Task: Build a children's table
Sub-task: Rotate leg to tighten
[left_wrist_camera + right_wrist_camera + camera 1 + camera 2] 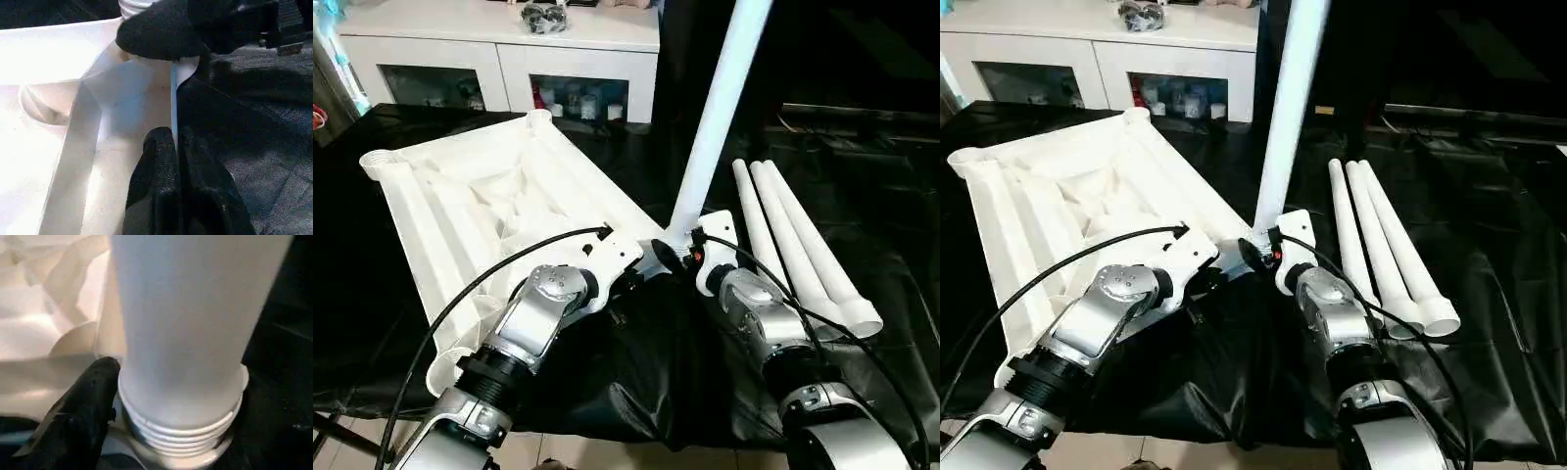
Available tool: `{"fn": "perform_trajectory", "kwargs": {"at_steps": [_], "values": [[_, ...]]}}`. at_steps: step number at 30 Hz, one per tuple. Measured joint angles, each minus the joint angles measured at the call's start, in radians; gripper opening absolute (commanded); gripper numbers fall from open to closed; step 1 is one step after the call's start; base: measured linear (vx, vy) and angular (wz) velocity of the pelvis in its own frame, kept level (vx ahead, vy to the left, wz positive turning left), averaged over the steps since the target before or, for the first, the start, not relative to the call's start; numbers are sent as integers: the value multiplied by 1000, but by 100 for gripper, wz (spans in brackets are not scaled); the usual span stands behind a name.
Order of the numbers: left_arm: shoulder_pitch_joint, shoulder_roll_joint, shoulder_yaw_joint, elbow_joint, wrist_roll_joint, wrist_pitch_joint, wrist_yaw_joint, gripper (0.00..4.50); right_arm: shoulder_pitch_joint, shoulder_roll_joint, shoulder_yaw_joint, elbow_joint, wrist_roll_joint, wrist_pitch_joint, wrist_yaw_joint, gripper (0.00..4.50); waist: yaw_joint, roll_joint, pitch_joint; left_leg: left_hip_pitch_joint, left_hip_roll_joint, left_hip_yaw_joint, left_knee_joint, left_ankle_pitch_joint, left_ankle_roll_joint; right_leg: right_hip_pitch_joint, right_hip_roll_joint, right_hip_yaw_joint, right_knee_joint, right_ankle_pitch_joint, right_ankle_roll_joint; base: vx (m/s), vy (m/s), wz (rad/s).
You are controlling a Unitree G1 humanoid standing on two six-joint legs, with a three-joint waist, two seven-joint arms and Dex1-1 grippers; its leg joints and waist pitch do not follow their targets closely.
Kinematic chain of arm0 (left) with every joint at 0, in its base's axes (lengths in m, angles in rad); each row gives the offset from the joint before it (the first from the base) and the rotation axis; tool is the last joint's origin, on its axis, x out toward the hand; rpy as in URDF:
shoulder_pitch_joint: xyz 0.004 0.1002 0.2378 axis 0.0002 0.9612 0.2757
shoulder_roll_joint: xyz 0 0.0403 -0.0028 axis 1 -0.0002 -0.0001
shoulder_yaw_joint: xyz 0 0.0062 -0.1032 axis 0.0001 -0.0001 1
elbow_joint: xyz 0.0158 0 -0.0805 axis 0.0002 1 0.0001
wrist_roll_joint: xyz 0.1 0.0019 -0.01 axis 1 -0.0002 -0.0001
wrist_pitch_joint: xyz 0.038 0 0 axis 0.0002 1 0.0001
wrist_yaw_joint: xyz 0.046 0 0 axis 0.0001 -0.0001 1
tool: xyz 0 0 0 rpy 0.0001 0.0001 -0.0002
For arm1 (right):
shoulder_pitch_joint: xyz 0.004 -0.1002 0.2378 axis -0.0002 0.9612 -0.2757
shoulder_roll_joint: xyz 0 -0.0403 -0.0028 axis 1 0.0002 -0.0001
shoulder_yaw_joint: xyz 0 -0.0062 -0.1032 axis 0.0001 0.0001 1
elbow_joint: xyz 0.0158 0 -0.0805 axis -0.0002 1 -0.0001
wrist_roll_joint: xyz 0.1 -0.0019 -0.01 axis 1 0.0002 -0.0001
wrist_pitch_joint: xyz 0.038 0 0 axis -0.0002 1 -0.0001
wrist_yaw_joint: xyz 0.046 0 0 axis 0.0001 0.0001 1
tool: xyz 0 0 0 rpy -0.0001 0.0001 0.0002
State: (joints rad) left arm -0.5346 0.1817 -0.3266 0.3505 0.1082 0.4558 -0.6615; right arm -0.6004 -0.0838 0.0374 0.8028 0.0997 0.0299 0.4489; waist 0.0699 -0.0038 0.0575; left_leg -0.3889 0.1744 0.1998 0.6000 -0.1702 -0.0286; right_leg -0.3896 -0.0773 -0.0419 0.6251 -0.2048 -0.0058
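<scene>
A leg (715, 117) stood threaded in the tabletop's (460, 196) corner socket (181, 450); left gripper (172, 147) pinched the rim, right gripper open, its exact spread unclear.

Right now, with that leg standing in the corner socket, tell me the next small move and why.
Probably turn the leg further into the socket. In the right wrist view several threads remain exposed above the socket, so it isn't seated. The left gripper is shut on the top's rim, steadying it, and the right gripper sits at the leg's base.
</scene>
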Motion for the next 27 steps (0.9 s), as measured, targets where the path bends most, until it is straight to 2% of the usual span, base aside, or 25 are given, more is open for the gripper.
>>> {"fn": "perform_trajectory", "kwargs": {"at_steps": [6, 10, 16, 22, 25, 27], "values": [[16, 41, -1, -20, -15, -42, -78, 0, 46, -76, 42, -91, -12, 22, 141, 380, 9, 3, -1, 0, 0, 0, -4, 0, 0, -1, 0, -1, -1, -1, 1, 0, 0, 0], [48, 103, -14, -65, -49, -78, -193, 0, 91, -163, 88, -188, -4, 52, 306, 380, 20, 5, -1, -1, 0, 0, -5, 0, 0, -2, 0, -1, -1, -2, 3, 0, 0, 0], [74, 171, -28, -101, -85, -116, -328, 0, 140, -242, 128, -298, 32, 98, 481, 380, 18, 5, -1, -1, 0, 0, -5, 0, 0, -3, 0, -1, -1, -2, 3, 0, 0, 0], [86, 236, -37, -113, -121, -153, -448, 0, 192, -345, 169, -422, 65, 147, 657, 380, 23, 5, -1, -2, 0, 0, -5, 0, 0, -3, 0, -1, -2, -3, 4, 0, 0, 0], [86, 255, -36, -113, -132, -158, -480, 0, 202, -354, 170, -447, 69, 166, 691, 346, 21, 5, 0, -3, 0, 0, -5, 0, 0, -3, 0, -1, -2, -3, 4, 0, 0, 0], [86, 261, -36, -113, -135, -158, -497, 0, 202, -355, 170, -449, 73, 177, 696, 346, 21, 5, 0, -3, 0, 0, -5, 0, 0, -3, 0, -1, -2, -3, 4, 0, 0, 0]]}}
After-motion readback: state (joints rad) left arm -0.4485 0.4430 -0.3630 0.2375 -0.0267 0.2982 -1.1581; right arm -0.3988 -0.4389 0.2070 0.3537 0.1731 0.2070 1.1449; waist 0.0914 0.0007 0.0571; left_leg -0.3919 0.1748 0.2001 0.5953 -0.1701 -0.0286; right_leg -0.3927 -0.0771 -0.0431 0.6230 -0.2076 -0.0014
